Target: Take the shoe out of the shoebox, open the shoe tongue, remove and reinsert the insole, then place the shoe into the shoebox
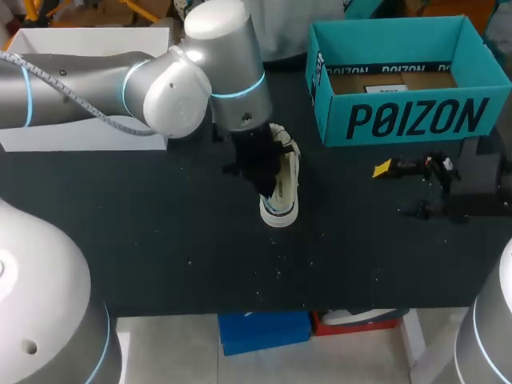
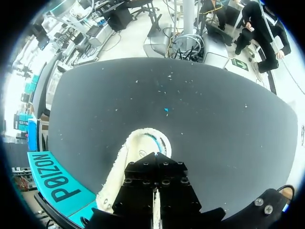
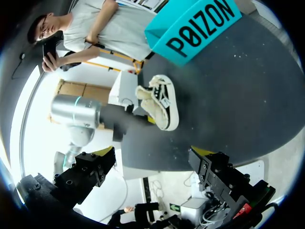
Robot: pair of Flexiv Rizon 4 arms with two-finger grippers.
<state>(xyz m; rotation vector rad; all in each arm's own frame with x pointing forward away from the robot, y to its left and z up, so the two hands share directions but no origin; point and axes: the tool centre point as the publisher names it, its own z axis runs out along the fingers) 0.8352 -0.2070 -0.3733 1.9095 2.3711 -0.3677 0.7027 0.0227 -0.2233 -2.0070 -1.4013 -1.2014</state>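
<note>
The white low-top shoe [image 1: 283, 192] stands on the black table, heel toward the front edge, beside the teal shoebox [image 1: 400, 88]. My left gripper [image 1: 260, 178] comes down into the shoe's opening from above. In the left wrist view the gripper [image 2: 154, 160] has its black jaws pressed together and shut over the shoe [image 2: 136, 145]. Its tips are hidden inside, so I cannot see whether anything is pinched. My right gripper [image 1: 398, 190] hovers open to the right of the shoe. In the right wrist view this gripper [image 3: 153, 164] stands wide open, with the shoe [image 3: 162, 102] well ahead of it.
The open shoebox [image 3: 195, 28] sits at the back right, with brown card inside. A white box [image 1: 96, 40] lies at the back left, partly behind my left arm. Bare black table [image 1: 160, 240] stretches in front of the shoe.
</note>
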